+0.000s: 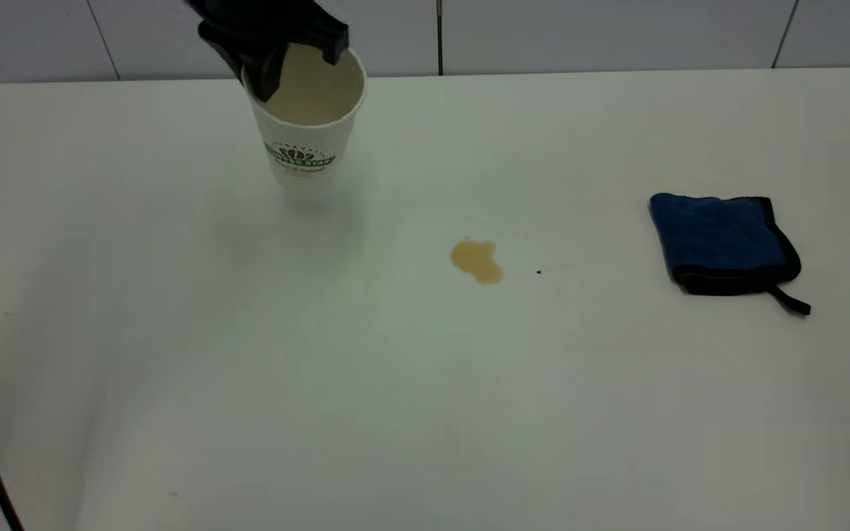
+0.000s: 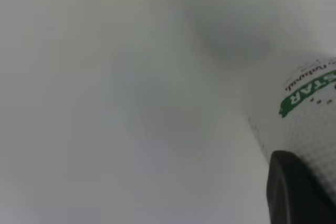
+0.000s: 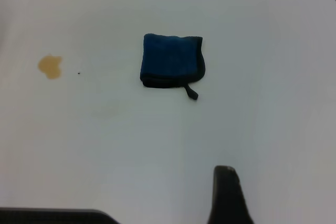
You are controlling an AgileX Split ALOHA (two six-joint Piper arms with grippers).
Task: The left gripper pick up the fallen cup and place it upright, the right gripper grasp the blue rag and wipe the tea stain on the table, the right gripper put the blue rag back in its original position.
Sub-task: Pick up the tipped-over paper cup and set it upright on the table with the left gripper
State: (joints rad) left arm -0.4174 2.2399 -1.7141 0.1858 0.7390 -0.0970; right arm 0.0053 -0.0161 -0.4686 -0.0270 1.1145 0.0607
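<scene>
Left of mid-table (image 1: pixel 174 369): cup (image 1: pixel 308 129) upright, left gripper (image 1: pixel 296 55) clamped on rim from above, one finger inside, one outside. Mid-table, nearer camera and right of cup: tea stain (image 1: pixel 477 260), well apart from cup. Just right of stain: tiny speck (image 1: pixel 538 272). Far right: blue rag (image 1: pixel 724 243) flat on table, strap pointing toward near-right edge. Right gripper (image 3: pixel 228 195) held above table, well apart from rag.

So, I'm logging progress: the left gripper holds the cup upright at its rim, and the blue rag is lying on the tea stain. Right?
Not quite. The left gripper does hold the cup upright at its rim, but the blue rag lies apart from the tea stain, with bare table between them. The exterior view shows this.
</scene>
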